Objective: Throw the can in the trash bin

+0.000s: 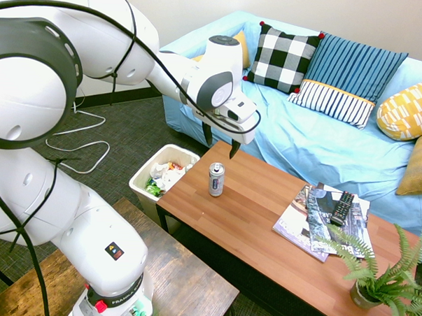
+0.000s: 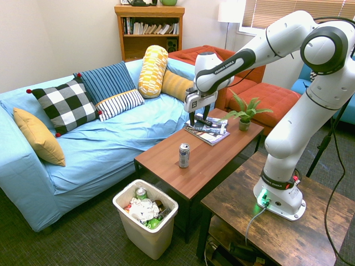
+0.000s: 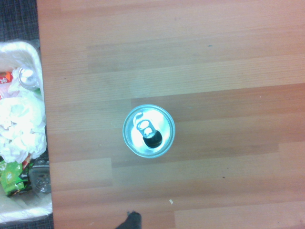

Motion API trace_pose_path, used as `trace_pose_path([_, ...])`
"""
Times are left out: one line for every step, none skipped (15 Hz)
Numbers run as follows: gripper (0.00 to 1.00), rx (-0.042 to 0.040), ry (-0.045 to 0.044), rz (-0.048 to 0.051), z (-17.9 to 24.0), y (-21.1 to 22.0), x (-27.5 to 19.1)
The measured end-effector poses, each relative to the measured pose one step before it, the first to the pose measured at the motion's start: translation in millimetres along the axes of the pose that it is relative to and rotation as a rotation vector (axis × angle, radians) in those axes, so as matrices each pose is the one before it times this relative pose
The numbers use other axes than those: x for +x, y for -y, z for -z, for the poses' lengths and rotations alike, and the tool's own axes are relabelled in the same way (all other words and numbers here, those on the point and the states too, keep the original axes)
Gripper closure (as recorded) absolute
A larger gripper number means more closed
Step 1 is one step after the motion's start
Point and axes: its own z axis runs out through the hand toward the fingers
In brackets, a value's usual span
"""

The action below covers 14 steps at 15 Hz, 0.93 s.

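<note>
The can (image 1: 216, 179), slim and silver with a dark blue label, stands upright on the wooden coffee table (image 1: 264, 223) near its end by the bin. From the other side the can (image 2: 184, 155) is in plain sight, and the wrist view looks straight down on the can's opened top (image 3: 148, 131). My gripper (image 1: 221, 143) hangs open well above the can, fingers pointing down, holding nothing; the opposite view shows the gripper (image 2: 195, 121) above and a little behind the can. The trash bin (image 1: 143, 176), cream-white, sits on the floor off the table's end, and the bin (image 2: 145, 224) holds crumpled paper and wrappers.
Magazines with a black remote (image 1: 340, 208) lie mid-table, and a potted fern (image 1: 381, 274) stands at the far end. A blue sofa (image 1: 316, 145) with cushions runs along the table's far side. A darker wooden table (image 2: 277, 221) bears the arm's base.
</note>
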Motion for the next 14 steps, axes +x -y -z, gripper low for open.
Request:
trace_pose_path([0.00, -0.00212, 0.00209, 0.00004, -1.06, 0.18, 0.13])
trace_pose_path([0.00, -0.00463, 0.00368, 0.00167, -1.86, 0.42, -0.75])
trace_pose_path([0.00, -0.00375, 0.00194, 0.00155, -2.47, 1.80, -1.65])
trace_pose_path([0.00, -0.00235, 0.00025, 0.00016, -3.83, 3.23, -2.22])
trace_pose_path([0.00, 0.00010, -0.00170, -0.00361, -4.80, 4.56, -2.44])
trace_pose_path([0.00, 0.00334, -0.00316, -0.00859, -5.84, 5.28, -1.82])
trace_pose_path([0.00, 0.00336, -0.00282, -0.01000, -7.05, 5.82, -1.24])
trace_pose_path([0.00, 0.00325, -0.00271, -0.01312, -8.28, 6.04, -0.67])
trace_pose_path([0.00, 0.00113, -0.00296, -0.01553, -9.23, 5.62, -0.46])
trace_pose_path([0.00, -0.00204, 0.00048, -0.01913, -10.69, 5.57, -0.46])
trace_pose_path([0.00, -0.00453, 0.00339, -0.01821, -10.51, 4.42, 0.14])
trace_pose_path([0.00, -0.00674, 0.00259, -0.01877, -11.28, 3.84, 0.23])
trace_pose_path([0.00, -0.00482, -0.00302, -0.02132, -10.98, 2.72, 0.38])
trace_pose_path([0.00, -0.00521, -0.00058, -0.01795, -10.88, 2.78, -0.52])
